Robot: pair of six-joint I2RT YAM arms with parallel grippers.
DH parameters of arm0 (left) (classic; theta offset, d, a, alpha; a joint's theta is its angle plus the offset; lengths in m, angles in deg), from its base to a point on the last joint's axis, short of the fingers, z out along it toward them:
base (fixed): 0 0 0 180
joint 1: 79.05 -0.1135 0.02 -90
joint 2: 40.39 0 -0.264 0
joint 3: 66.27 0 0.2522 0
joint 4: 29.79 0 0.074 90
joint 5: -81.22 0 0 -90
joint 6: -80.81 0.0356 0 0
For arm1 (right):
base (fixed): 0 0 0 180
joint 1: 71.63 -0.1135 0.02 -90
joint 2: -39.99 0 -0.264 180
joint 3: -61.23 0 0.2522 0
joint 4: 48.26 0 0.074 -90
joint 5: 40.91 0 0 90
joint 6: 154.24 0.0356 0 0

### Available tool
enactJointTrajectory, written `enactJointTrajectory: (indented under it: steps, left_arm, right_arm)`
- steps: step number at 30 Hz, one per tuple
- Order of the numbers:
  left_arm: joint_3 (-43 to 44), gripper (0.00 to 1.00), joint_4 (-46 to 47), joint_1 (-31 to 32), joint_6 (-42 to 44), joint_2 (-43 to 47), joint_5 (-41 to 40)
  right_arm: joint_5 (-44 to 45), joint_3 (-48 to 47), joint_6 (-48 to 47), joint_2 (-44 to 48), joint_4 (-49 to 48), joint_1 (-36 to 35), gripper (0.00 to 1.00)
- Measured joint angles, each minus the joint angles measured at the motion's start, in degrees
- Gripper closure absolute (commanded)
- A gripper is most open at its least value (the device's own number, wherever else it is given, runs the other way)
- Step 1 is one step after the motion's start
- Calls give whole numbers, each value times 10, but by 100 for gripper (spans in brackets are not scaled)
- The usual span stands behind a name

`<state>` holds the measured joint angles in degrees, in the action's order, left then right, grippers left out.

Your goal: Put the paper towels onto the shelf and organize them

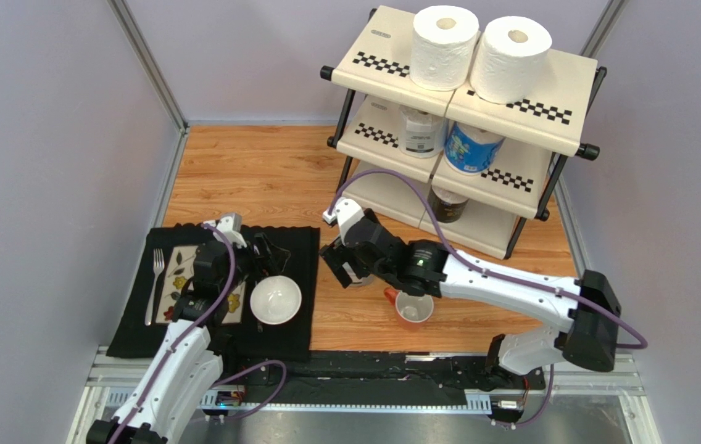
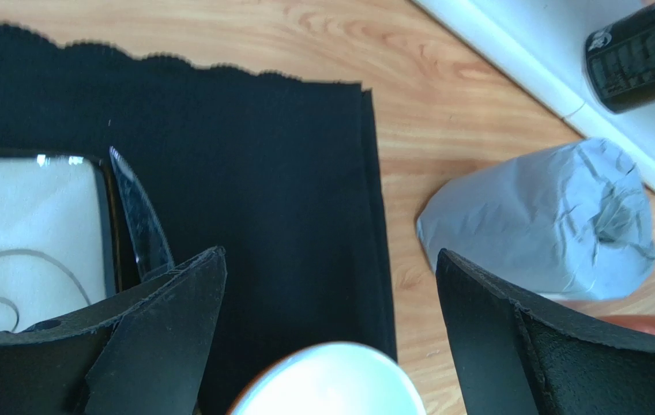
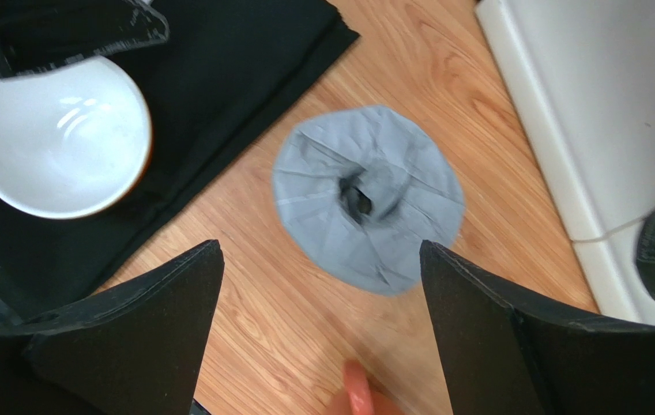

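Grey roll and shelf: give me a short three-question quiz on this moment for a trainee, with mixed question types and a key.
1. True or false: the grey roll already sits on the shelf.
2. How many white rolls stand on the top tier? A) one B) two C) three
3. Fill in: the right claw is over the grey roll, its jaws ____.
Key: 1 false, it is on the wooden table; 2 B; 3 open.
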<state>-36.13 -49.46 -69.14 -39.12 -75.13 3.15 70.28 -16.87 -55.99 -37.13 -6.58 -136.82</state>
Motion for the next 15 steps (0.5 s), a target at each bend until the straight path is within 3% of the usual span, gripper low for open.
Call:
enactJointTrajectory:
  steps: [15]
  left_arm:
    - [-2,1,-39,-11,5,43,3]
  right_arm:
    - [-34,-62,82,-134,-16,-10,11]
